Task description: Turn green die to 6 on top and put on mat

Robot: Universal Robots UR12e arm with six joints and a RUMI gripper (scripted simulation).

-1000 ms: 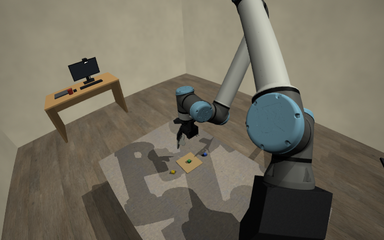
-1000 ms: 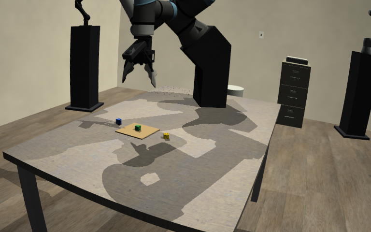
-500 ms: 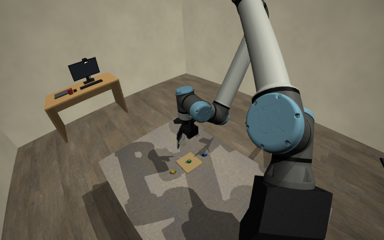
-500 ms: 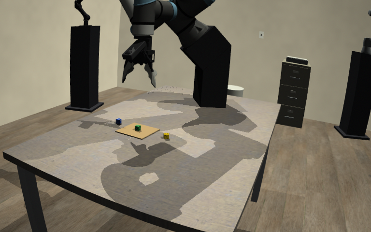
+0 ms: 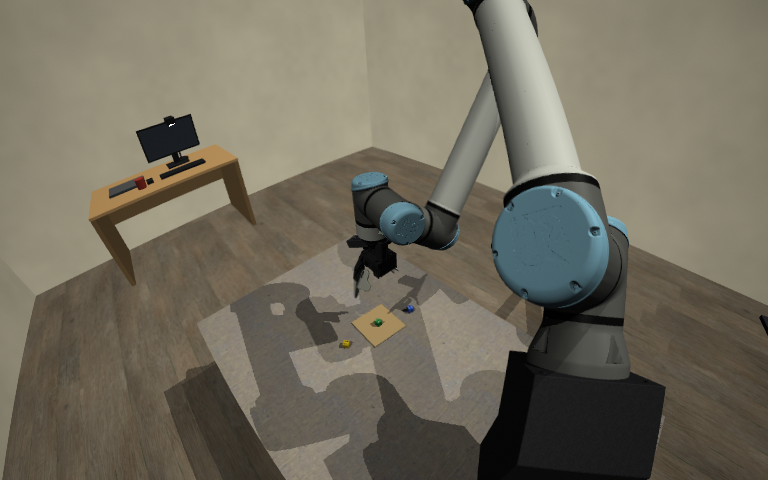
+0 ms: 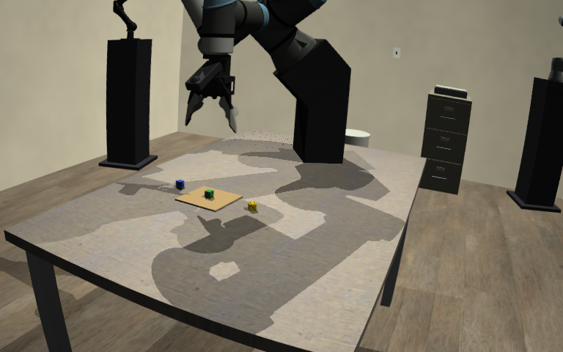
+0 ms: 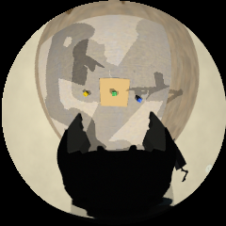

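The green die (image 5: pixel 377 322) (image 6: pixel 209 193) (image 7: pixel 114 93) sits flat near the middle of the tan square mat (image 5: pixel 381 326) (image 6: pixel 208 199) (image 7: pixel 114 89). Its top number is too small to read. The blue die (image 5: pixel 410 308) (image 6: pixel 179 183) (image 7: pixel 138 98) lies on the table just off one side of the mat. The yellow die (image 5: pixel 345 343) (image 6: pixel 251 205) (image 7: pixel 86 93) lies off the other side. My gripper (image 5: pixel 362 280) (image 6: pixel 210 116) (image 7: pixel 115 112) hangs high above the table, open and empty, well clear of all three dice.
The dice and mat lie on a grey patterned table (image 6: pixel 232 224). The arm's black base (image 6: pixel 319 99) stands at the table's far side. Black pillars (image 6: pixel 127 101), a filing cabinet (image 6: pixel 446 143) and a desk with a monitor (image 5: pixel 169 181) stand in the room around it.
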